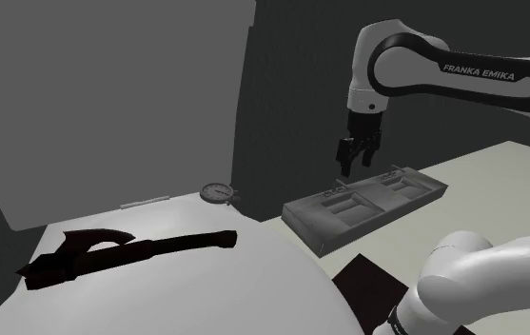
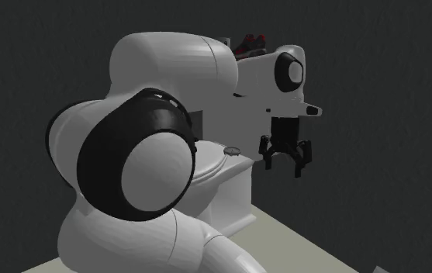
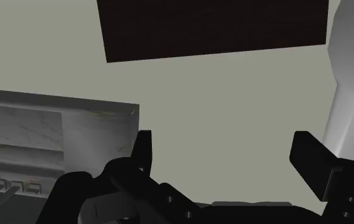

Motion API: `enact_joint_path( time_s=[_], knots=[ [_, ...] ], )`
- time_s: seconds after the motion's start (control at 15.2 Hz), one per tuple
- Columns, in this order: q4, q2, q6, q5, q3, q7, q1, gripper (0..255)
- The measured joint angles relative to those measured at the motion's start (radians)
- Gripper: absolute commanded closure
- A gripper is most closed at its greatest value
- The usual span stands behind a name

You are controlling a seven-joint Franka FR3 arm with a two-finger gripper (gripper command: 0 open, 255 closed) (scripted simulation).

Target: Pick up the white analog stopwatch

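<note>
The pincer (image 1: 355, 167) hung with jaws spread in free air above the grey tray (image 1: 363, 211). Toward the stopwatch (image 1: 218, 192), nothing stood in the way. The stopwatch lay near the wall (image 1: 110, 95), open from above. The black axe (image 1: 110, 252) lay well apart.

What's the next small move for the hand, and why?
Probably shift it toward the shoulder view's left: the open hand hangs by the grey compartment tray, while the white stopwatch lies on the round white table, past the tray's left end.
</note>
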Motion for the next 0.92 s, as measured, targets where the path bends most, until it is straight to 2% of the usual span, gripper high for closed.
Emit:
enact_joint_path(
  time_s=[0.26, 0.92],
  knots=[
    [0.020, 0.042, 0.033, 0.023, 0.020, -0.003, 0.023, 0],
    [0.137, 0.262, 0.195, 0.113, 0.126, -0.017, 0.126, 0]
  ],
)
